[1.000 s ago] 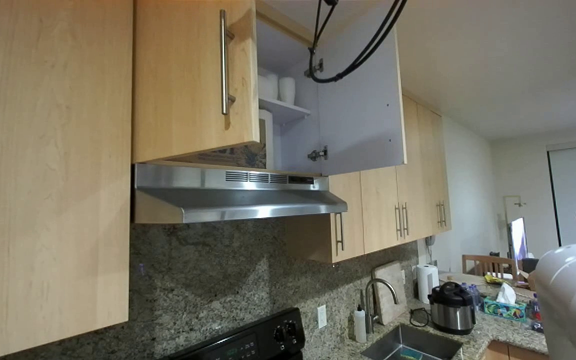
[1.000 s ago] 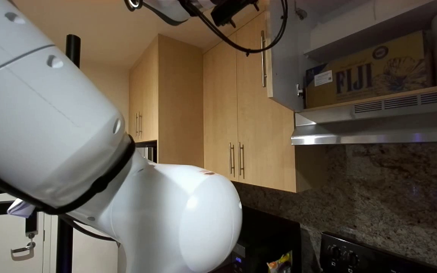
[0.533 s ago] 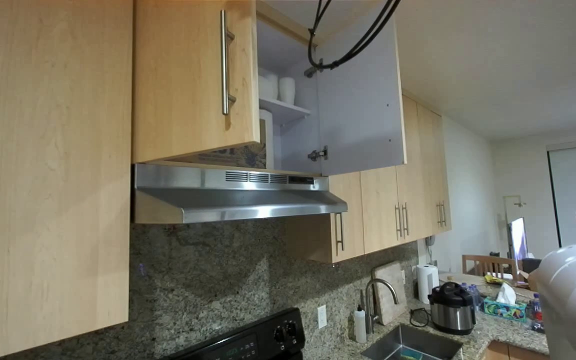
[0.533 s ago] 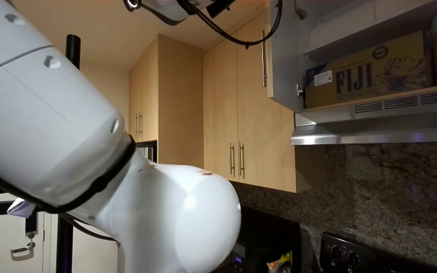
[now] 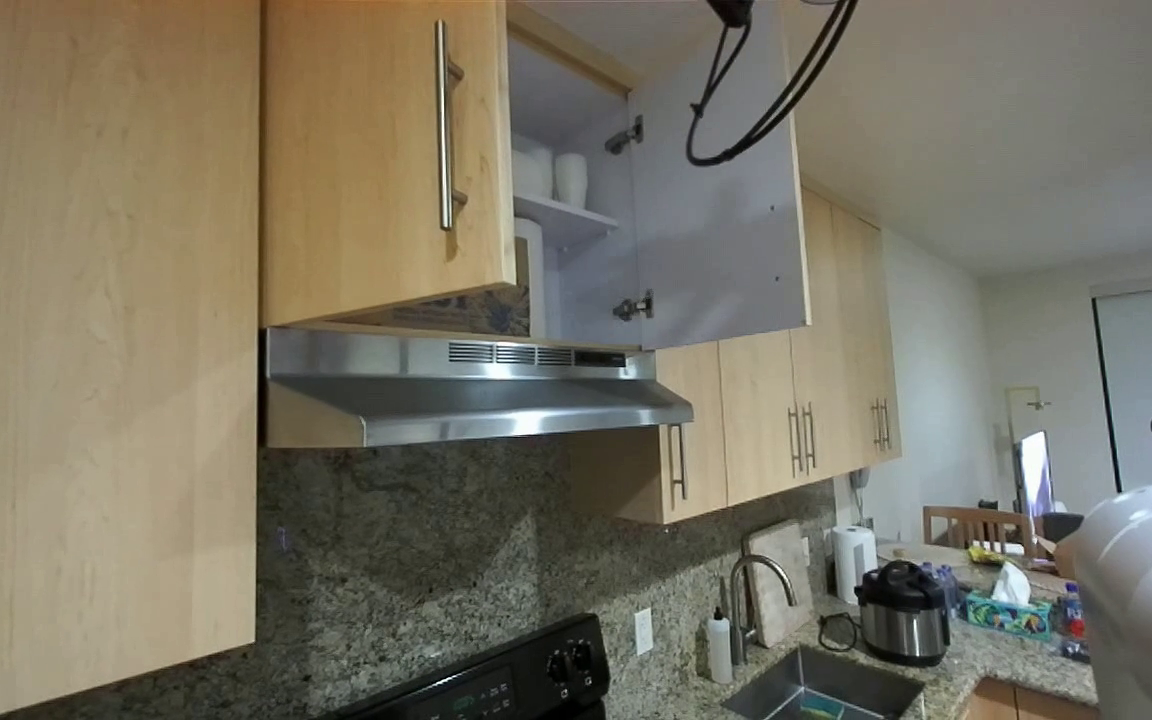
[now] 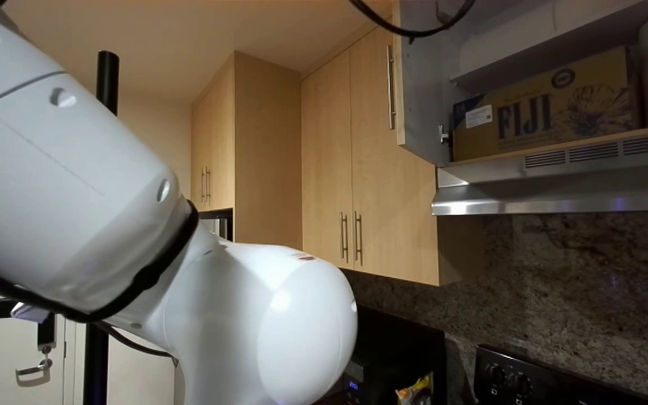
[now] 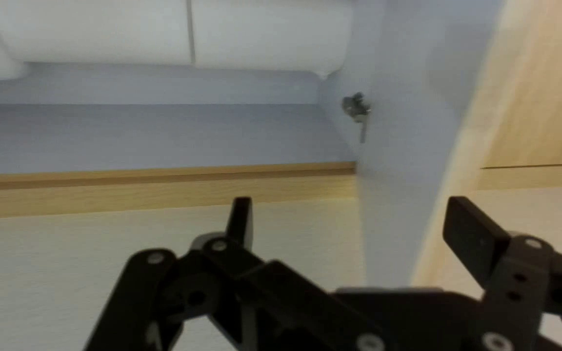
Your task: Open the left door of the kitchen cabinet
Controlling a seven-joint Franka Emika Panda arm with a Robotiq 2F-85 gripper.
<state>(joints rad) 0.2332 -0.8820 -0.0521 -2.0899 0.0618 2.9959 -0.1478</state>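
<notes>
Wrist view: can see a gripper (image 7: 350, 214) with jaws spread wide, holding nothing; behind, a blurry door (image 7: 415, 107), but cannot tell which. In both exterior views, can see the left door (image 5: 366, 160) open at the left edge of the kitchen cabinet (image 5: 591, 275), with a box (image 6: 538, 112) inside by the bottom left corner.
</notes>
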